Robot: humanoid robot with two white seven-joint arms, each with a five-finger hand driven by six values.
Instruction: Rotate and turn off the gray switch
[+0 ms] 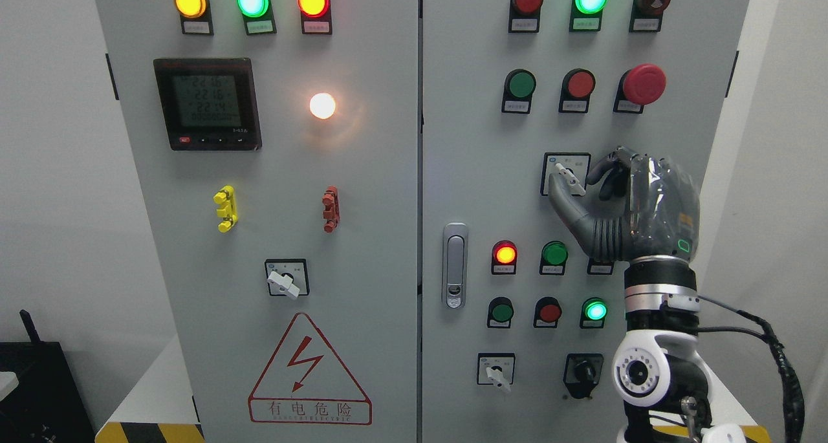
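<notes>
1. Gray rotary switch with a white lever knob on a square black-framed plate [568,174]: mounted on the right door of the cabinet, below the row of green, red and mushroom-headed buttons. Its lever is tilted, pointing up-left to down-right.
2. Right hand, dark gray with jointed fingers [592,187]: raised from the lower right, palm side turned toward the panel. The thumb tip lies against the lever's upper-left end; the curled fingers [611,168] close in from the right, so the hand pinches the knob.
3. Red mushroom-headed emergency button [643,84]: above and to the right of the switch, apart from the hand.
4. Lit red round indicator lamp [504,254]: below-left of the switch, beside a dark green lamp.
5. Silver vertical door handle [455,265]: at the right door's left edge.
6. Second white-levered rotary switch [285,280]: on the left door, above the red triangular lightning warning sign [309,372].
7. Black digital meter with a gray display [207,103]: upper left door, beside a glowing white lamp.
</notes>
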